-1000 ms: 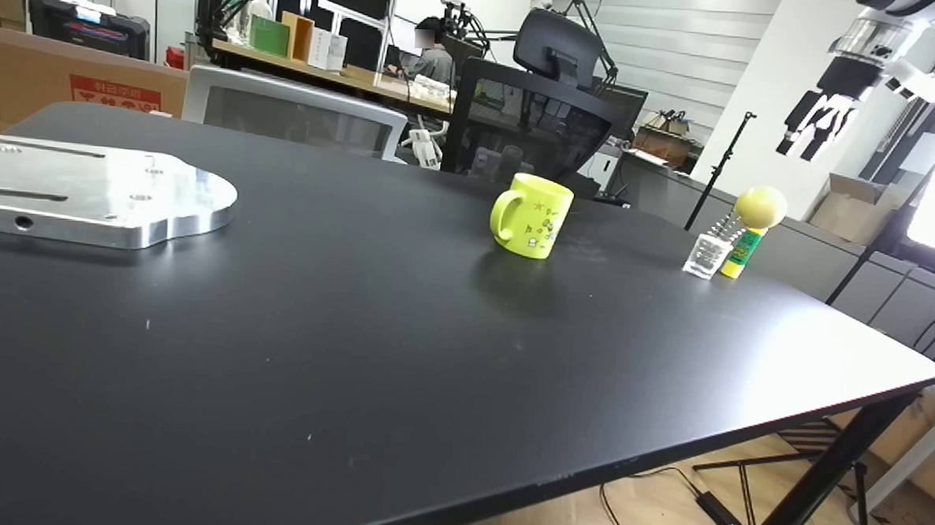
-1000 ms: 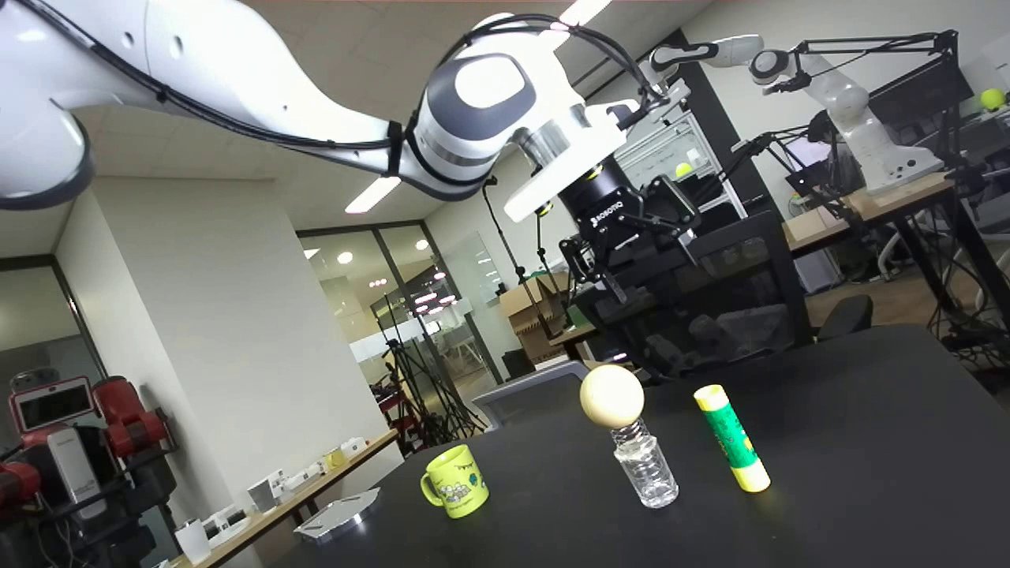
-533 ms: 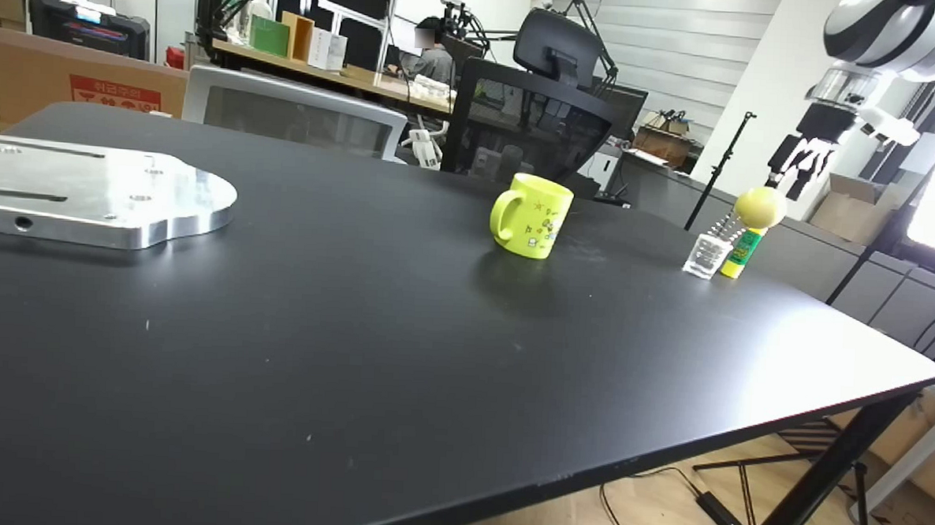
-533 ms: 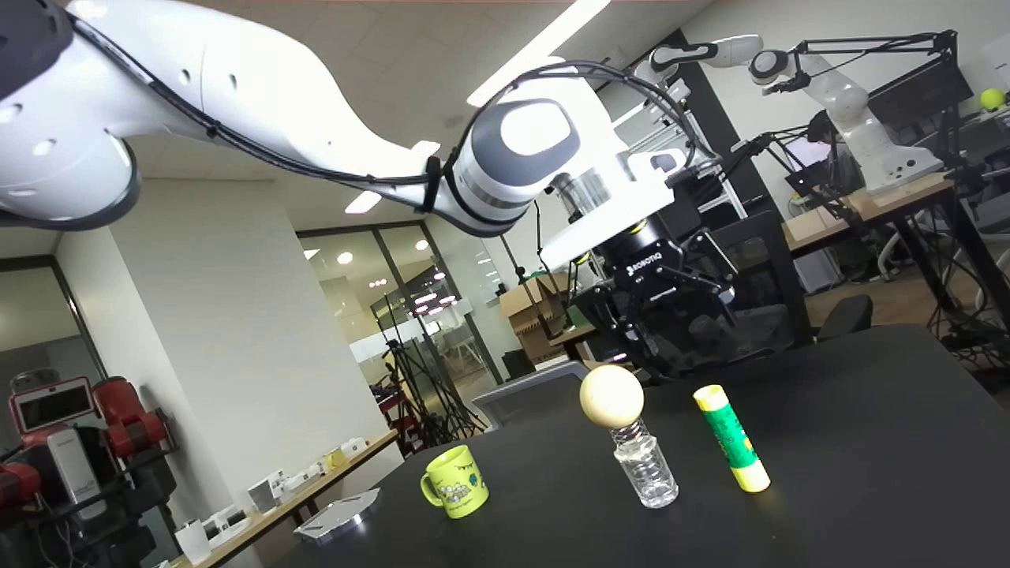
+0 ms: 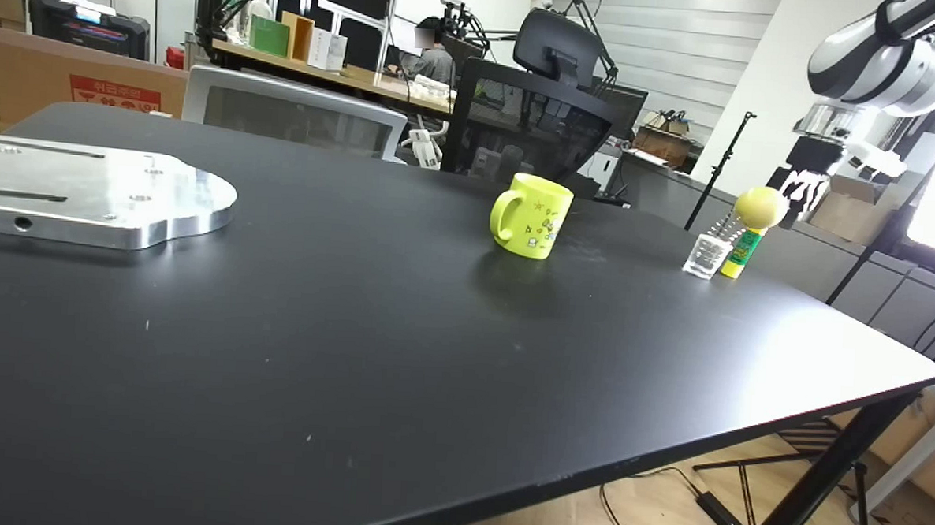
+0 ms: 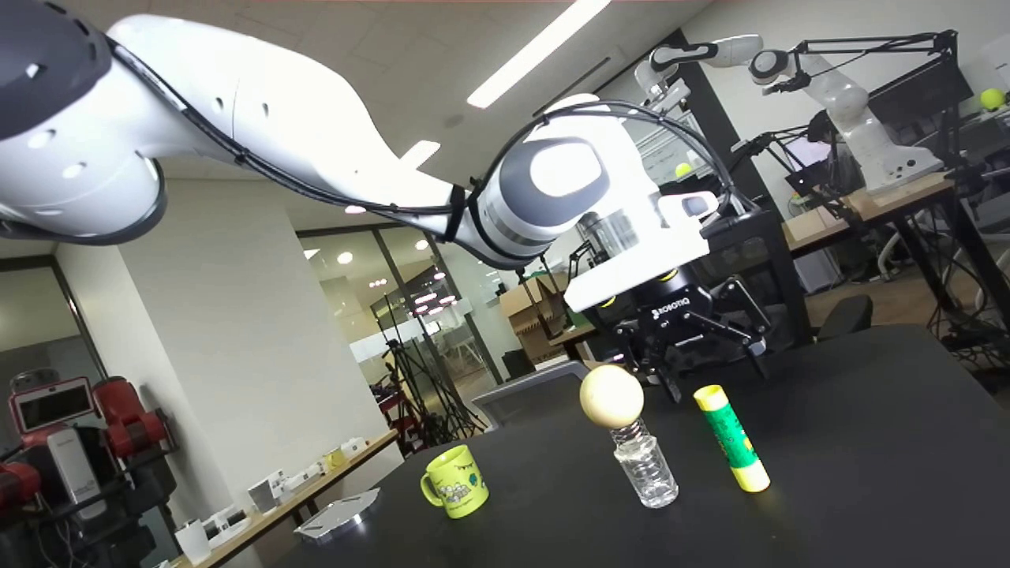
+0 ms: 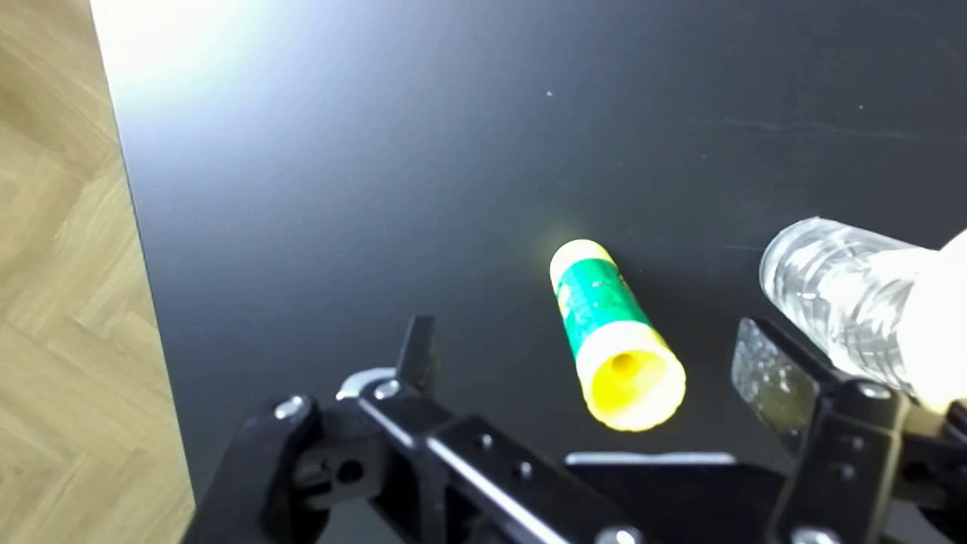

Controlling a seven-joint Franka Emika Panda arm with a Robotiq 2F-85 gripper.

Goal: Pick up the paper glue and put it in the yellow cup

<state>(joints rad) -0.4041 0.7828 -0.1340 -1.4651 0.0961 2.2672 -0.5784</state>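
The paper glue, a green tube with yellow ends, stands upright on the dark table in both exterior views [image 5: 742, 252] [image 6: 732, 438] and in the wrist view [image 7: 600, 302]. The yellow cup, a bright yellow-green mug with a side handle, stands apart from it in both exterior views [image 5: 534, 218] [image 6: 456, 483]; it is out of the wrist view. My gripper [image 7: 585, 355] is open and empty. In the wrist view its fingers are spread on either side of the glue's near end, without touching. In an exterior view the gripper [image 6: 716, 380] hangs above and behind the glue's top.
A clear bottle [image 6: 647, 471] topped by a pale yellow ball [image 6: 612, 396] stands close beside the glue; in the wrist view the bottle [image 7: 831, 287] is close to the right finger. A silver metal plate [image 5: 84, 190] lies on the table [image 5: 352, 368], beyond the cup.
My arm has come down, bringing the open gripper from high in the air to close above the glue. The glue, cup, bottle and ball have not moved.
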